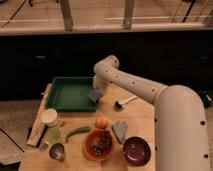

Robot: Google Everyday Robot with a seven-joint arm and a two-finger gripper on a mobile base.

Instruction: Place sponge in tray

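- Camera view: the single arm comes in from the right side, bends at its elbow above the desk (75, 120) and points down to the right end of the tray (67, 95).
- The gripper (96, 92) hangs just at the tray's right wall. Its fingers are clenched, and the small blue block at their tip looks to be the sponge (93, 96), so I judge it is grasped and carried, not lying on anything.
- The relation that matters: the sponge is over or just beside the right rim, and I cannot tell which. The free floor of the tray lies to the left of the fingers as the camera sees it.
- The tray's long axis runs left to right, so a short travel along it would bring the sponge well inside the walls. The sponge's own long axis I cannot read.
- The tray floor is flat and dark green with sloping walls, and nothing is seen lying in it, so I judge the room for a drop is generous.
- Near the arm on the desk are a brush (122, 103) and, closer to the camera, an orange fruit (101, 122). Both are apart from the tray and should not disturb the release.
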